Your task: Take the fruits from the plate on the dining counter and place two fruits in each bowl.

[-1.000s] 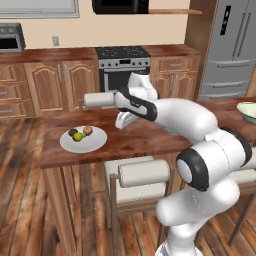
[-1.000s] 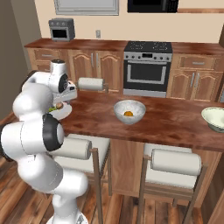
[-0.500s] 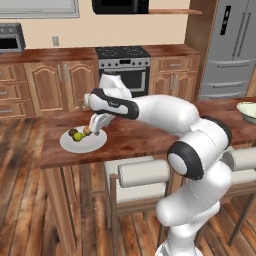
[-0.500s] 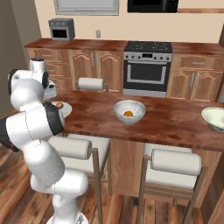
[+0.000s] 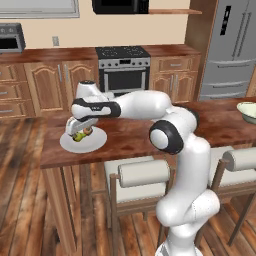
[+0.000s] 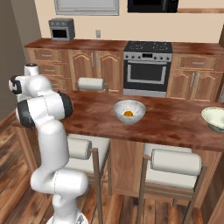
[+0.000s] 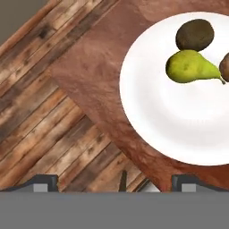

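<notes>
Fruits (image 7: 192,67) crowd the plate (image 7: 170,129); the released tool (image 5: 80,131), off-centre above, could nudge the pear instead of gripping it.

I can read no text, label, brand, number or sign anywhere I look: none on the plate (image 7: 179,112), none on the fruits, none on the counter (image 6: 175,122), none on the bowls, and none on the oven (image 6: 146,65), fridge (image 5: 227,45) or microwave (image 6: 61,29) behind, whose fronts look too small and blurred to show lettering
</notes>
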